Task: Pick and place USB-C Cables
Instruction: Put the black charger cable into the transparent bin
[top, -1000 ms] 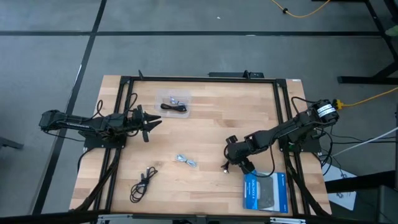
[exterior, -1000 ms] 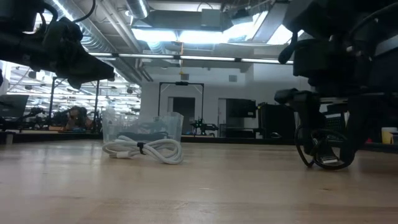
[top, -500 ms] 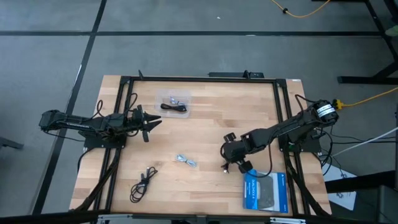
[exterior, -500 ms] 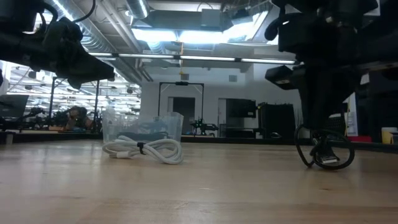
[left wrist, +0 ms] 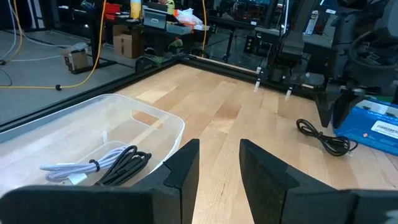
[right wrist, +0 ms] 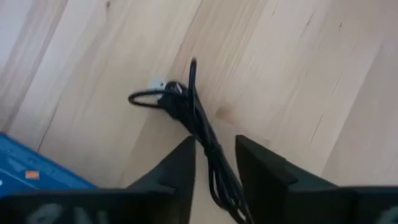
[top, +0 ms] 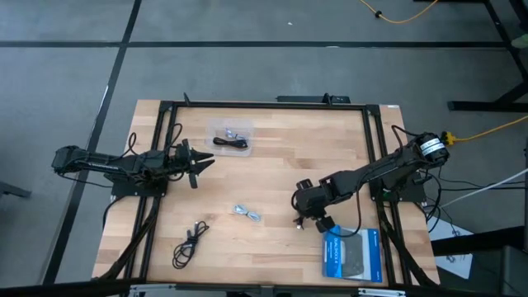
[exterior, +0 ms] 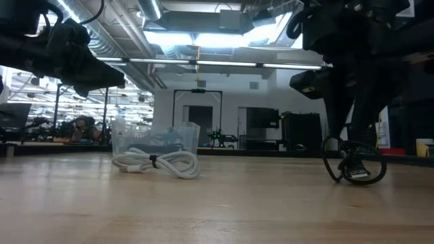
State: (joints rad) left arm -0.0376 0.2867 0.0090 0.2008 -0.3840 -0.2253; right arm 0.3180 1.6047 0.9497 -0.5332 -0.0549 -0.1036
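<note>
A black USB-C cable (right wrist: 198, 127) lies loosely bundled on the table beside the blue box (top: 353, 254). My right gripper (right wrist: 214, 165) hangs open above it, pointing down, one finger on either side of the cable's strands; in the low view it stands over the coil (exterior: 356, 166). A silver-white cable (top: 247, 214) lies mid-table, and another black cable (top: 190, 243) lies near the near edge. A clear tray (left wrist: 93, 134) holds a white and a black cable. My left gripper (left wrist: 217, 168) waits open, in the air near the table's left edge.
The blue box lies at the near right corner, close to the right gripper. A black frame (top: 264, 105) runs around the tabletop. Bare wood stretches between the tray (top: 229, 137) and the right arm. Shelves and equipment show in the room beyond.
My right gripper has shifted a little toward the table's left and come over the black cable beside the blue box, its fingers now pointing down at it. The cables have not moved.
</note>
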